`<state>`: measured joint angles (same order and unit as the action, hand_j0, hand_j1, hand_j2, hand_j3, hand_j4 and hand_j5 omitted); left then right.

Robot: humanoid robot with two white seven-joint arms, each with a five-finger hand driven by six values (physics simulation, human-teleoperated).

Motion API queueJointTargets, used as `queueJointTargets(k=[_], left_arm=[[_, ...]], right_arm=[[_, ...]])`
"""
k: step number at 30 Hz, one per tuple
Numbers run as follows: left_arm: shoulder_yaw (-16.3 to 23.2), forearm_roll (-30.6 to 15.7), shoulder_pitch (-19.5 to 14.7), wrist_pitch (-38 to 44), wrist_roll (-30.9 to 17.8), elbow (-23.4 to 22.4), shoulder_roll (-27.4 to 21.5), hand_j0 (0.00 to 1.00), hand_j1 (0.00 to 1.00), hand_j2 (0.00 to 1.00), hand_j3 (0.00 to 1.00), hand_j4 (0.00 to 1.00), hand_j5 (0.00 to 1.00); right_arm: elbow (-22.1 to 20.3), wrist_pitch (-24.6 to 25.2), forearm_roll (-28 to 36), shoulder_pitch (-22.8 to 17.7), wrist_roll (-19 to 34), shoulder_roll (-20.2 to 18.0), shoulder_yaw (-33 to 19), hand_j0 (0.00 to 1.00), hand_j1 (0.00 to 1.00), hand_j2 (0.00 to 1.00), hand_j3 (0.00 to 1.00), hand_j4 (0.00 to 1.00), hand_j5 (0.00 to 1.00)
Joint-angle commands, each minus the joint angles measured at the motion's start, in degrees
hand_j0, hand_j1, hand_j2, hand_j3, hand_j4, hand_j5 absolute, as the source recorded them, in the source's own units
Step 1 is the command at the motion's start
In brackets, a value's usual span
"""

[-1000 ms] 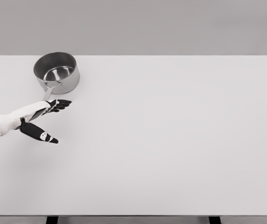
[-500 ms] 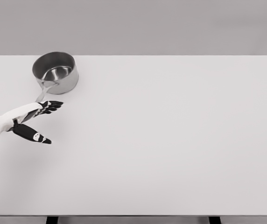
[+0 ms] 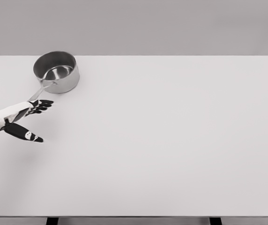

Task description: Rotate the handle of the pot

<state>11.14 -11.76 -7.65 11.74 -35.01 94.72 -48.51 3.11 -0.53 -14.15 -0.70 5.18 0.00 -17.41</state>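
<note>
There is only one view, from the camera on the robot's head. It looks forward and down at the white surface (image 3: 171, 140) from some distance, so almost the whole top is seen, with its far edge high in the picture and a grey wall (image 3: 171, 23) behind it.
</note>
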Motion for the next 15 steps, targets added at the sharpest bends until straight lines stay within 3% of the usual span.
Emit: queueJointTargets(k=[1, 15], left_arm=[[-0.42, -0.19, 0.00, -0.05, 0.01, -0.51, -0.62, 1.00, 1.00, 1.00, 1.00, 1.00, 1.00], [-0.60, 1.04, -0.35, -0.05, 0.01, -3.49, -2.64, 1.00, 1.00, 1.00, 1.00, 1.00, 1.00]], right_arm=[[0.06, 0.00, 0.00, 0.00, 0.01, 0.00, 0.00, 1.00, 1.00, 1.00, 1.00, 1.00, 1.00], [0.06, 0.00, 0.00, 0.00, 0.01, 0.00, 0.00, 1.00, 1.00, 1.00, 1.00, 1.00, 1.00]])
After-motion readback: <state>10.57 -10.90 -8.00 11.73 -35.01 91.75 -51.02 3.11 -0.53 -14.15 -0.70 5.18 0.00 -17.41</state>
